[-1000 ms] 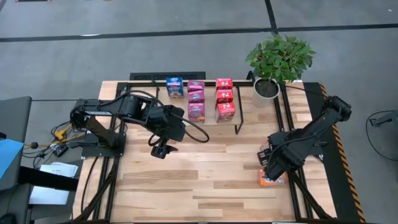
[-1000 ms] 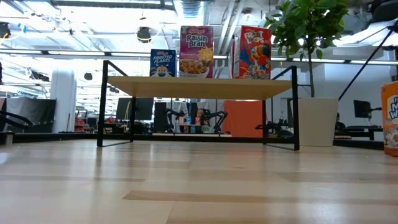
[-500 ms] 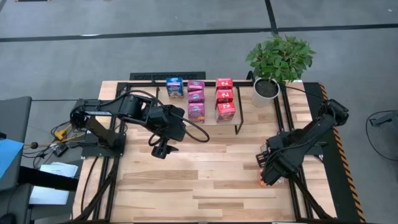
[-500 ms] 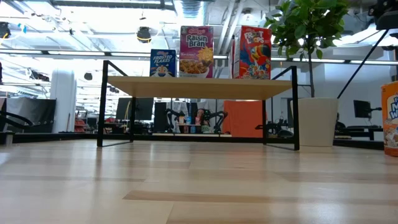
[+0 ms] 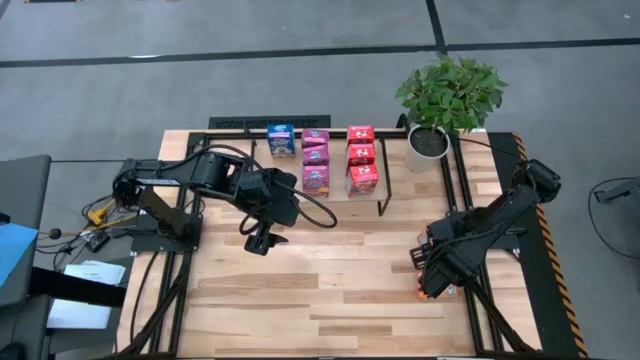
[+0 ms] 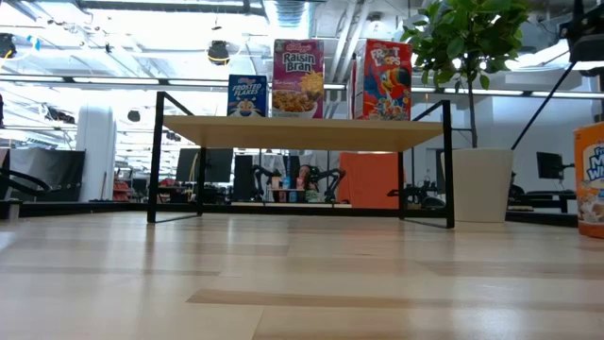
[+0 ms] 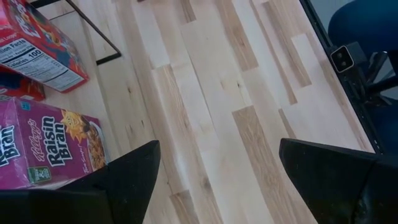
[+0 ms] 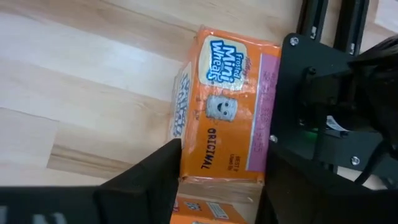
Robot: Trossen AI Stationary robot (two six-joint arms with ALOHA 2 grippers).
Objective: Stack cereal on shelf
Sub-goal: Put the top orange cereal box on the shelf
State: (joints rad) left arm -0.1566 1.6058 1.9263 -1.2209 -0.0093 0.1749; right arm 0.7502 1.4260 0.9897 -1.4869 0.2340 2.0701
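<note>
On the shelf (image 5: pixel 240 122) at the far middle stand a blue box (image 5: pixel 281 138), three pink boxes (image 5: pixel 315 160) and three red boxes (image 5: pixel 361 160). The low view shows their fronts above the shelf board (image 6: pixel 302 132). An orange Mini-Wheats cereal box (image 8: pixel 224 106) stands near the table's right edge (image 6: pixel 590 179). My right gripper (image 5: pixel 430 280) is down over it, fingers on either side. A second orange box (image 8: pixel 208 211) lies just beside it. My left gripper (image 5: pixel 262 240) hangs open in front of the shelf, above bare wood (image 7: pixel 217 180). My right gripper has the orange box between its two fingers. One finger (image 8: pixel 149 180) lies against the narrow white side (image 8: pixel 178 124) and the other against the pink side (image 8: pixel 267 93). The fingers come slanting down from above. The box's bottom rests on the table.
A potted plant (image 5: pixel 445 100) stands at the far right, beside the shelf's right legs (image 5: pixel 385 205). Black frame rails (image 8: pixel 323 25) run along the table's right edge, close behind the orange box.
My right gripper has come down and now covers most of the orange box in the high view. In the low view the box has shifted slightly toward the picture's left and leans a bit.
</note>
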